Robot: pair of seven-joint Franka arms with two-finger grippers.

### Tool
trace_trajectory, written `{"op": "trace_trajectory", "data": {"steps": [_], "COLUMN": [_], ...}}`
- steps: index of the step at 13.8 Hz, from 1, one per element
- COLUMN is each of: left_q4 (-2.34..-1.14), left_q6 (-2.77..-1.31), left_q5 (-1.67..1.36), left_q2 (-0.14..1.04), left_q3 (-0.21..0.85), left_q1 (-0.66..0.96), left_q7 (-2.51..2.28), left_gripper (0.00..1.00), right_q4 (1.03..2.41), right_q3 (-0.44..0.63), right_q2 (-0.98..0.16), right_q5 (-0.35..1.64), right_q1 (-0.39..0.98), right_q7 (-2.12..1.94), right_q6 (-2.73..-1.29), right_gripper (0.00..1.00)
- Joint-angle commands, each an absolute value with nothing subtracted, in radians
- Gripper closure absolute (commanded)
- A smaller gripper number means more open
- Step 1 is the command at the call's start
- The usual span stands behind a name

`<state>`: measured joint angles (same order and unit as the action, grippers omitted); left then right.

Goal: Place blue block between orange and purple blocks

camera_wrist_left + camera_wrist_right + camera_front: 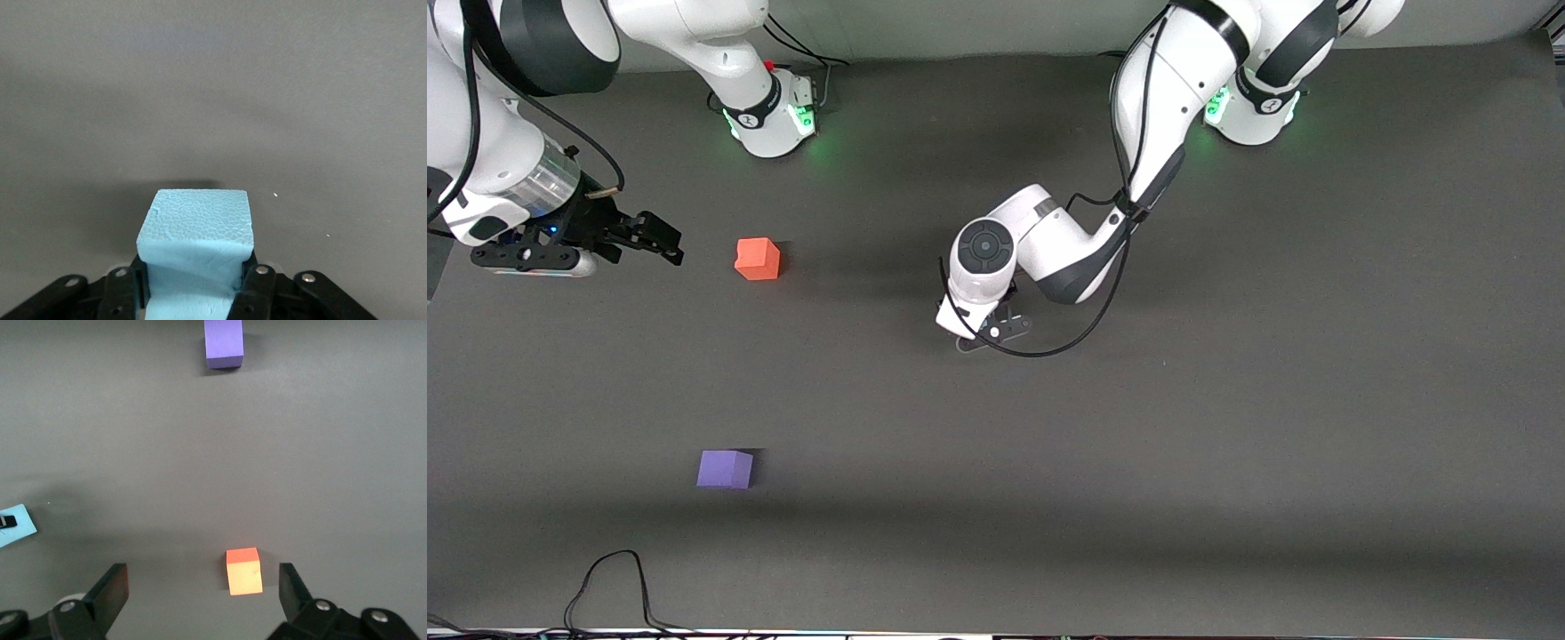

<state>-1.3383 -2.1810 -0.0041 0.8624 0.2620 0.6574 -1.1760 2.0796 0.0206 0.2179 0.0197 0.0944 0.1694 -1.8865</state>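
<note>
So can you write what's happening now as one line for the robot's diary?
left hand: shut on blue block, mid-table | right hand: open, waits by orange block | purple block: nearer camera | gap unfilled

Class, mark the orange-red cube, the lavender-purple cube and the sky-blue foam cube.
orange-red cube (pixel 757 259), front view, top face.
lavender-purple cube (pixel 725 468), front view, top face.
sky-blue foam cube (pixel 197 223), left wrist view, upper face, between the left gripper's fingers.

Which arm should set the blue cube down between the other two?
Left. The left gripper is shut on the light blue foam cube. The right gripper waits open, above the orange-red cube, the lavender-purple cube nearer the camera.
</note>
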Motion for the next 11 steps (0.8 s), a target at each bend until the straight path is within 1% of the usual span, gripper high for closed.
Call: {"op": "trace_trajectory", "data": {"steps": [1,4,5,8,10,11], "left_q4": [-1.319,-1.313,-1.316,-1.315,-1.315,-1.318], "left_q6": [-2.183,-2.161,-2.143,-1.955,-1.864,-1.806], "left_q5": [0.017,0.015,0.012,0.006,0.009,0.006], "left_q2": [0.865,0.825,0.783,0.652,0.569,0.531], "left_q3": [0.245,0.244,0.244,0.250,0.245,0.247], "left_q1": [0.676,0.655,0.632,0.500,0.427,0.367], "left_q7": [-1.207,-1.210,-1.209,-1.172,-1.099,-1.001], "left_gripper": [0.00,0.00,0.00,0.00,0.00,0.00], "right_q4": [2.108,2.111,2.114,2.109,2.102,2.089], "right_q3": [0.020,0.020,0.020,-0.003,-0.038,-0.081], "right_q2": [0.242,0.245,0.247,0.244,0.216,0.194], "right_q5": [0.043,0.043,0.043,0.044,0.049,0.095], "right_q1": [0.092,0.092,0.092,0.107,0.144,0.150], "right_q7": [0.166,0.167,0.167,0.173,0.166,0.166], "right_q6": [-1.910,-1.908,-1.910,-1.908,-1.916,-1.934], "right_gripper": [0.00,0.00,0.00,0.00,0.00,0.00]}}
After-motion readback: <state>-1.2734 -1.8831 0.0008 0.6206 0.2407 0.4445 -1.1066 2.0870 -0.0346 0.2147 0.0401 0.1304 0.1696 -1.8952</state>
